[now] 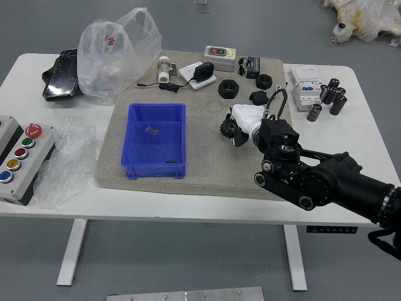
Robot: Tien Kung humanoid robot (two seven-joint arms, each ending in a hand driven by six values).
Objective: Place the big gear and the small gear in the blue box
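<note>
My black-and-white right hand (251,121), closed on a black toothed gear (228,128)
I grip it (teeth showing) well apart from the blue plastic box (153,170)

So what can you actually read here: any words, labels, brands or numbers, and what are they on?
"金", as best I can tell: the red character on the clear plastic bag.
Too small to read: the marks on the grey-white device at the mat's far edge.
Too small to read: the print on the small black box and the white carton.
</note>
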